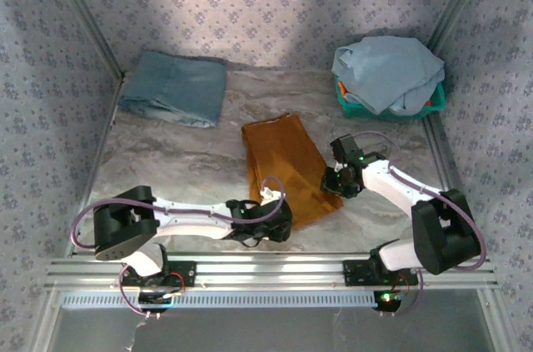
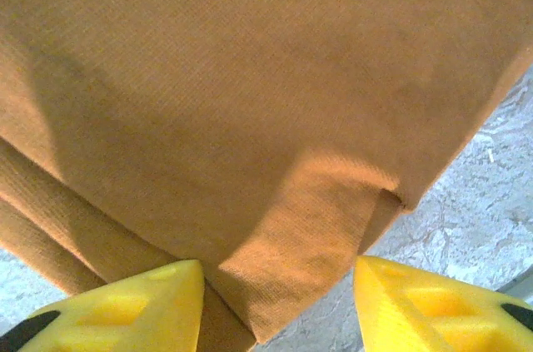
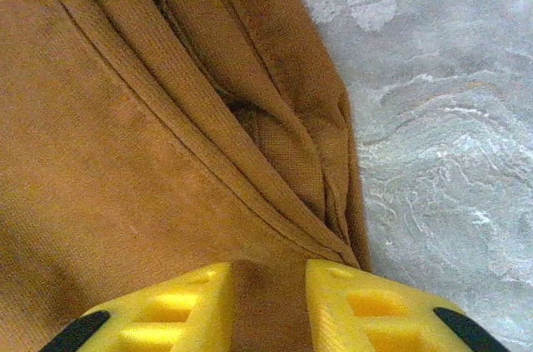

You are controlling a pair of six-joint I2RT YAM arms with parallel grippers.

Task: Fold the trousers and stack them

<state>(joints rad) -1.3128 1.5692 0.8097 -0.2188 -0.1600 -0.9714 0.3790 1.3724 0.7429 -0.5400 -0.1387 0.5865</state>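
The rust-orange trousers (image 1: 287,169) lie folded into a long rectangle on the middle of the table. My left gripper (image 1: 273,212) is at their near left corner. In the left wrist view its yellow fingers (image 2: 141,306) stand wide apart, open (image 2: 279,306), and a loose corner of the trousers (image 2: 316,227) lies between them untouched. My right gripper (image 1: 340,179) sits at the right edge of the fold. In the right wrist view its gripper (image 3: 268,306) is narrowly open over flat cloth, next to the layered edge of the trousers (image 3: 283,119).
A folded teal-blue garment (image 1: 175,87) lies at the back left. A pale blue garment (image 1: 387,69) is heaped over a green basket (image 1: 350,106) at the back right. Bare marbled table (image 1: 166,161) lies left of the trousers. A metal rail (image 1: 266,269) runs along the near edge.
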